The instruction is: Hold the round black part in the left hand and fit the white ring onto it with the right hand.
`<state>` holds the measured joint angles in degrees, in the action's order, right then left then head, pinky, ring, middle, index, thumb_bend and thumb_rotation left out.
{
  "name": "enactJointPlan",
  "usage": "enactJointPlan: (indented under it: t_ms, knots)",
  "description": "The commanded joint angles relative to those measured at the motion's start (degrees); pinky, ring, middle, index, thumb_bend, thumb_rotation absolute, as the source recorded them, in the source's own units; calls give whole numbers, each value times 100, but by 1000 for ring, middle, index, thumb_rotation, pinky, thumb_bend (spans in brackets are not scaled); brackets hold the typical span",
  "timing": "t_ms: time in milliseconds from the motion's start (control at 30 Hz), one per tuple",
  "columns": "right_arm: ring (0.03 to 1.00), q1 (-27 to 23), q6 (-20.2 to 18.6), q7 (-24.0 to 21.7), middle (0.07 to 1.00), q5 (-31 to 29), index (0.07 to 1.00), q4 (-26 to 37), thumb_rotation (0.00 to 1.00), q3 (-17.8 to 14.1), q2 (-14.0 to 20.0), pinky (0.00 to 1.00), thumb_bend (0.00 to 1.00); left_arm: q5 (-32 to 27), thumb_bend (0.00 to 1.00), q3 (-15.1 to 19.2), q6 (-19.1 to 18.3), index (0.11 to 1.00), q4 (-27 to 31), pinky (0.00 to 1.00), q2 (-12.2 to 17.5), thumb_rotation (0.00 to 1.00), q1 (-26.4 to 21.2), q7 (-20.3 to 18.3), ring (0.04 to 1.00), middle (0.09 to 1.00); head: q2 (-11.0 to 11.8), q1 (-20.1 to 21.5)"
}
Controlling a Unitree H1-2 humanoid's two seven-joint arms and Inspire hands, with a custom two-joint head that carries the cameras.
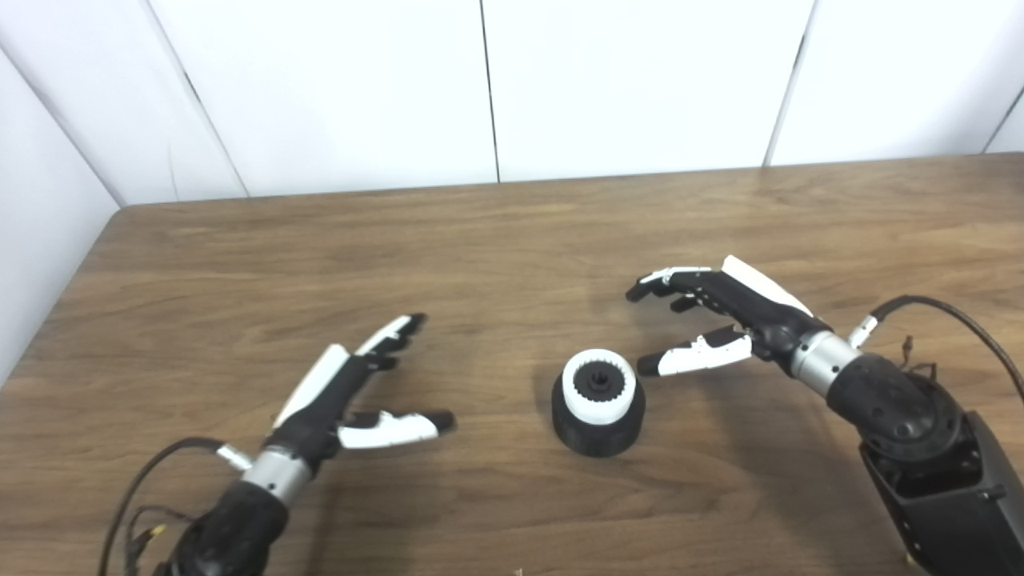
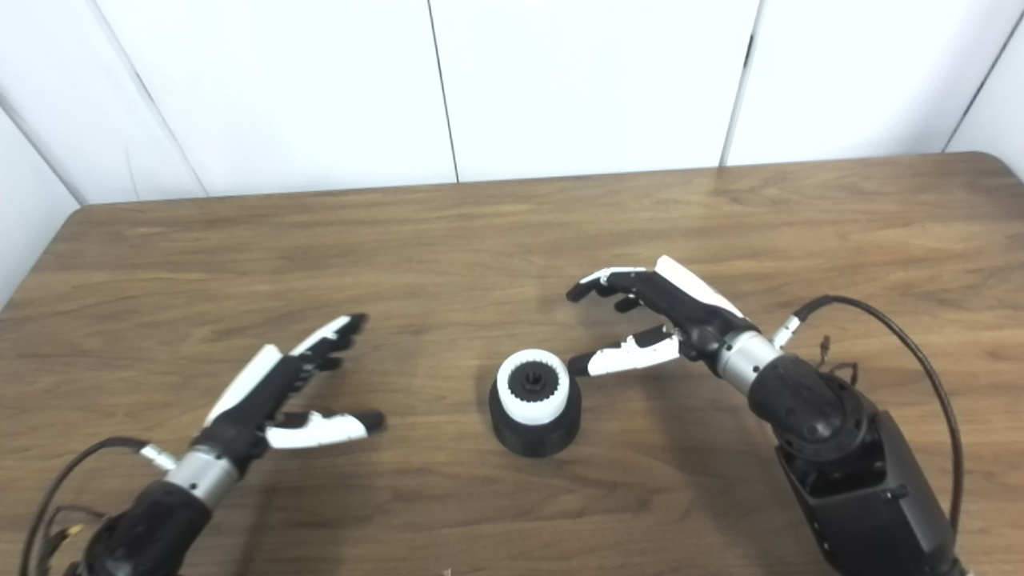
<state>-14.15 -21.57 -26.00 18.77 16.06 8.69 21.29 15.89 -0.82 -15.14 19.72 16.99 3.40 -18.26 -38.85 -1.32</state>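
We see wooden table [image 1: 240, 264] bearing all. Right hand [image 1: 720, 316] spread, holding nothing, thumb tip just beside white ring [image 1: 599, 398]. Left hand [image 1: 352, 392] likewise spread, empty, well left of round black part [image 1: 598, 430]. Ring sits atop black part, between hands. Both forearms cut off by bottom edge.

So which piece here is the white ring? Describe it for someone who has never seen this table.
Near the middle of the wooden table, between the two open hands, stands a round black part. The white ring sits on its top, the only white piece not belonging to a hand.
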Motion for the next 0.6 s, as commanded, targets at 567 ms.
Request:
enactJointPlan:
  t_ms: [567]
  knots:
    - [908, 416, 209, 1066, 914, -2104, 859, -620, 664, -1613, -877, 855, 654, -2164, 523, 1641, 465, 994, -113, 1000, -673, 996, 398, 1046, 1000, 999, 71, 81]
